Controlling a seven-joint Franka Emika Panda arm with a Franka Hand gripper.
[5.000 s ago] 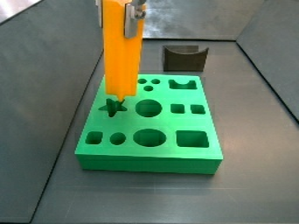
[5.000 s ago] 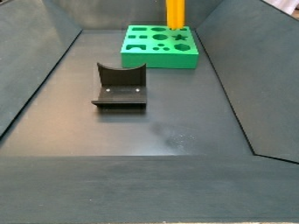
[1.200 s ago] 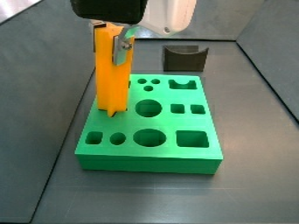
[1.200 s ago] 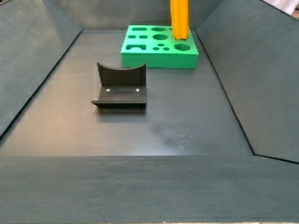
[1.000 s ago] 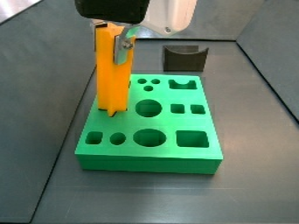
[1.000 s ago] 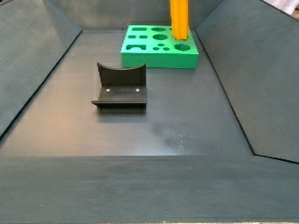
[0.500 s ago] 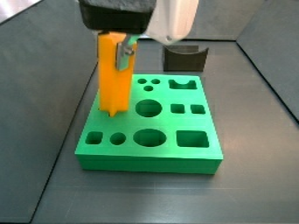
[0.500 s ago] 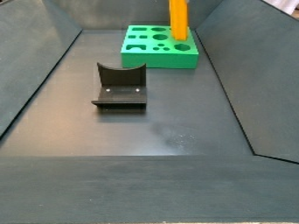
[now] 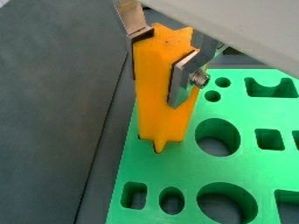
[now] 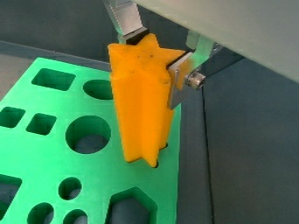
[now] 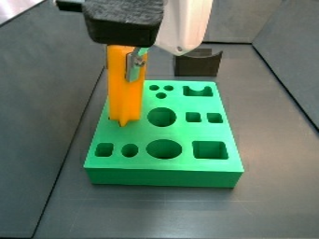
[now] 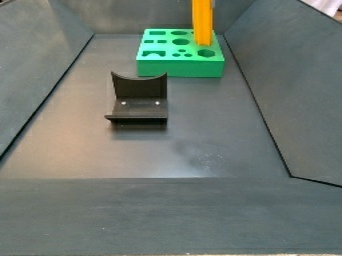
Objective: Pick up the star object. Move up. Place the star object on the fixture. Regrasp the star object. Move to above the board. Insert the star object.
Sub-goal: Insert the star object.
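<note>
The star object [image 11: 123,89] is a long orange-yellow ridged bar standing upright, its lower end at or in a hole near the edge of the green board [image 11: 169,159]. It shows in both wrist views [image 9: 160,96] [image 10: 142,105] and in a side view [image 12: 202,22]. My gripper [image 9: 163,54] is shut on the bar's upper part, one silver finger [image 10: 179,77] on each side. In a side view the gripper [image 11: 133,56] hangs above the board. The fixture [image 12: 136,98] stands on the floor apart from the board; it also shows behind the board [image 11: 197,62].
The board has several cut-out holes: circles [image 11: 162,117], squares [image 11: 208,148] and others. Grey sloped walls [image 12: 47,90] enclose the dark floor [image 12: 187,150]. The board [image 12: 181,52] sits at the far end in that side view.
The gripper and the star object have come lower over the board, and the bar's lower end has sunk at the star hole. The board has shifted slightly; the fixture has not moved.
</note>
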